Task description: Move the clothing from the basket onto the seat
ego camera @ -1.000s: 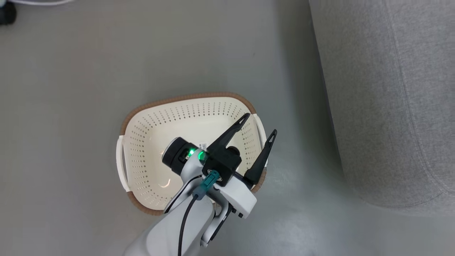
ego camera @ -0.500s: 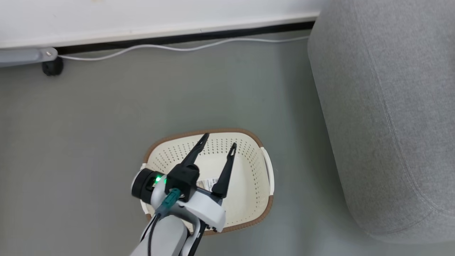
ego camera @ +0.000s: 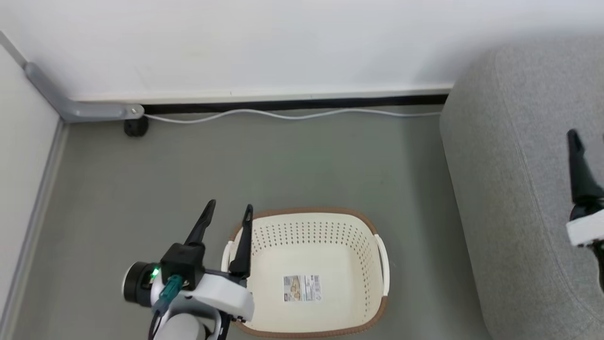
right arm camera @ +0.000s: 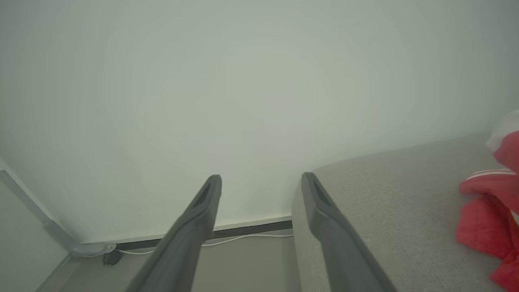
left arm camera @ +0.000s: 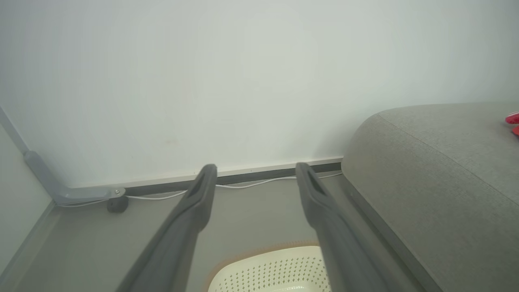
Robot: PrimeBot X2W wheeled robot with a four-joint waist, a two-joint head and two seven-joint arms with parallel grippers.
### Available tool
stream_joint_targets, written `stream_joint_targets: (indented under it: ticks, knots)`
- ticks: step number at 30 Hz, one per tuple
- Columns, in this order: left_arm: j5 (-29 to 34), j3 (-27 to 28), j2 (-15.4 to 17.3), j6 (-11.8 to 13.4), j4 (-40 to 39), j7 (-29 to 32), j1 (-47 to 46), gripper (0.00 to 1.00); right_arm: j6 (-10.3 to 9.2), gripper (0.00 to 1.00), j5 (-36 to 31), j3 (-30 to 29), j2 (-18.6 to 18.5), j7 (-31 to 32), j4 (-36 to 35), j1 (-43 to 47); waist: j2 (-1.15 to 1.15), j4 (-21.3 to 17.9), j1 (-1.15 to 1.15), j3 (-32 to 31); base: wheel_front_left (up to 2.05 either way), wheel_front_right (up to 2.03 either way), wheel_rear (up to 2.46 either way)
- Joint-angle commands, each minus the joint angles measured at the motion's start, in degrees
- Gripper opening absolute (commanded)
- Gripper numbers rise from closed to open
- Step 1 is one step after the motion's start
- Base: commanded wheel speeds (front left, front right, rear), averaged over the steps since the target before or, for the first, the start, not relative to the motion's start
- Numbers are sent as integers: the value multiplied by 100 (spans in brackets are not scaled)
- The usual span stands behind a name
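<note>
From my head feed, the basket [ego camera: 309, 231] stands on the grey floor [ego camera: 283, 165], just left of the seat [ego camera: 519, 189] and apart from it. Inside it I see a paper label [ego camera: 302, 288] lying flat on the inner bottom, with bare cream plastic all around it and the perforated walls rising to the brown rim.

The clothing [right arm camera: 486, 215] lies on the seat. In my right wrist feed it is a crumpled red heap with white stripes at the right edge, resting on the grey upholstery. In the left wrist feed it is a small red sliver at the far right, on top of the seat.

The left gripper [ego camera: 230, 205] sits beside the basket's left handle, its fingers spread wide and pointing towards the wall [ego camera: 302, 47]. In the head feed one finger crosses the rim (I cannot tell how high it is above it). Between those fingers the left wrist feed shows floor, the baseboard and a white cable [ego camera: 292, 114].

The right gripper [right arm camera: 261, 177] is also spread wide. Its own camera shows wall and the seat's edge between the fingers. In the head feed one dark finger shows at the right edge, over the seat.
</note>
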Motion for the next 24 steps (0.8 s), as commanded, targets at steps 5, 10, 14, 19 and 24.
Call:
stream_joint_targets:
  ticks: [5, 10, 14, 19, 24]
  knots:
    - [98, 652, 26, -125, -227, -34, 364, 100, 17, 100, -434, 60, 187, -29, -236, 528, 0, 211, 0, -523, 0, 0, 0]
    - [122, 1015, 26, -171, -229, -34, 715, 100, 17, 100, -796, -14, 574, -29, -269, 910, 0, 177, 0, -756, 0, 0, 0]
    - [151, 1165, 26, -231, -271, -34, 934, 100, 17, 100, -1103, -19, 786, -29, -280, 1169, 0, 138, 0, -837, 0, 0, 0]
    - [152, 1287, 26, -252, -274, -34, 1171, 100, 17, 100, -1467, -76, 1013, -29, -231, 1467, 0, 105, 0, -926, 0, 0, 0]
    - [110, 1320, 26, -253, -297, -34, 1295, 100, 17, 100, -1649, -113, 1150, -29, -201, 1611, 0, 87, 0, -960, 0, 0, 0]
